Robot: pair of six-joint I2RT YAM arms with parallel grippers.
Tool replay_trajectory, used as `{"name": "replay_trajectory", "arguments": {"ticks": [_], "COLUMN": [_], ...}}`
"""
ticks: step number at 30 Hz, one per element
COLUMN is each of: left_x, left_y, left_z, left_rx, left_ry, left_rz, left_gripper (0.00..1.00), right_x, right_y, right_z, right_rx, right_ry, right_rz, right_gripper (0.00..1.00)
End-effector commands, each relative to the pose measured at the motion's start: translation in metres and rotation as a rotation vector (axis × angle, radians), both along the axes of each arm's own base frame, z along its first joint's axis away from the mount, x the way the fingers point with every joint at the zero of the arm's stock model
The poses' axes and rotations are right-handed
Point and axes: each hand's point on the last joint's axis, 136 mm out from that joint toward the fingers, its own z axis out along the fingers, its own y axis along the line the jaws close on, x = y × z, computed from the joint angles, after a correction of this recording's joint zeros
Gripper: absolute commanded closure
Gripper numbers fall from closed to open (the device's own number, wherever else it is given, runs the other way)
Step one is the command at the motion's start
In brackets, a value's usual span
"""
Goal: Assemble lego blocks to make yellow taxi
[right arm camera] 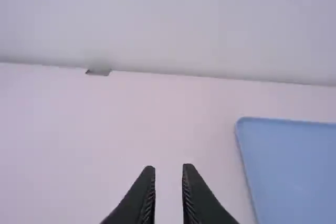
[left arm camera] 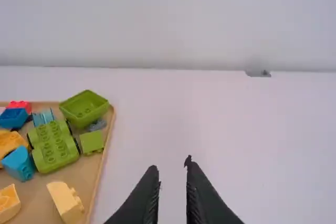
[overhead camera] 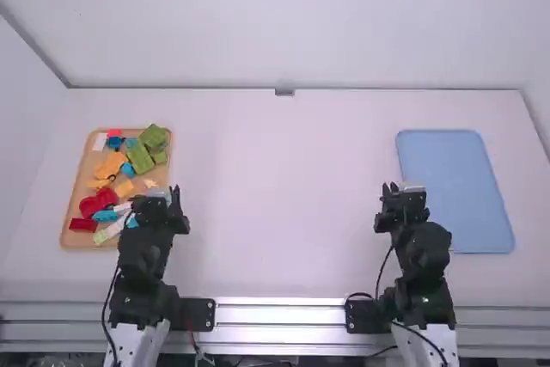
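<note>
While my arms stood at the near side of the white table point(overhead camera: 275, 204), the toy blocks were in a wooden tray point(overhead camera: 82, 180), left of my left jaws. In the tray, a flat red block point(overhead camera: 83, 224) sat a bit nearer to my base than those jaws, with a round red piece point(overhead camera: 97, 203) close by it. A white block point(overhead camera: 100, 141) was at the far side, well past my left jaws. The big orange-yellow block point(overhead camera: 111, 164) for the taxi was there too, past the jaws and to their left. A light yellow block point(left arm camera: 66, 201) lay near the jaws, to their left. The green piece with wheels point(left arm camera: 54, 153) was farther off on that side, and a green box point(left arm camera: 85, 107) lay past it. A small green block point(left arm camera: 92, 141) was just beside the wheels, by the tray's right rim.

Next came my left gripper point(overhead camera: 174, 192). Its jaws were apart, gripping just air, with a gap I could see the table through.

Off to the right, well apart from it, was my right gripper point(overhead camera: 390, 188). Its jaws were apart too, with just air in the gap. A flat blue tray point(overhead camera: 455, 191) lay to their right.
</note>
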Motion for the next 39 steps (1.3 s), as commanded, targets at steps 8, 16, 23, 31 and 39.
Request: {"name": "replay_trajectory", "arguments": {"ticks": [8, 16, 23, 31, 39], "left_x": [0.003, -0.002, -0.008, -0.001, 0.009], "left_y": [0.013, 0.029, 0.052, 0.071, 0.087], "left_z": [0.032, 0.059, 0.079, 0.107, 0.134], "left_rx": [-0.063, -0.146, -0.189, -0.244, -0.251], "left_ry": [0.03, 0.054, 0.089, 0.213, 0.355], "left_rz": [0.094, 0.211, 0.335, 0.4, 0.478], "left_gripper": [0.7, 0.54, 0.4, 0.25, 0.13], "right_x": [0.02, 0.049, 0.059, 0.031, 0.026], "right_y": [0.042, 0.1, 0.157, 0.224, 0.286], "right_z": [0.065, 0.102, 0.119, 0.109, 0.112], "right_rx": [-0.078, -0.192, -0.237, -0.412, -0.369], "right_ry": [0.022, 0.052, 0.084, 0.126, 0.051], "right_rz": [0.22, 0.492, 0.76, 1.173, 1.443], "right_gripper": [0.7, 0.54, 0.41, 0.25, 0.13]}}
